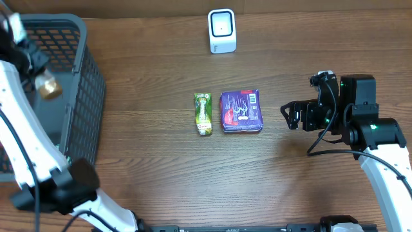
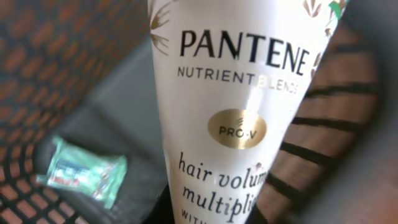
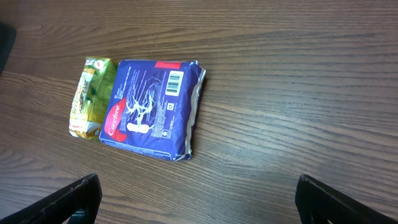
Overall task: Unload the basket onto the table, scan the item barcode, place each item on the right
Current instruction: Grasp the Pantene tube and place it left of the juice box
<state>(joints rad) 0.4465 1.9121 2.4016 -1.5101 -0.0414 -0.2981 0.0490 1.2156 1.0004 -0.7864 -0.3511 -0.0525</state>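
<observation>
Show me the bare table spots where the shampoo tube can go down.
Bare wood lies between the basket and the green carton, between the scanner and that carton, and in front of both packs. Crowded: carton and purple pack side by side, right gripper close beside them.

On my table the dark mesh basket sits far left, white shampoo tube over it; white box scanner far centre; green carton just left of purple flat pack, mid-table.
</observation>
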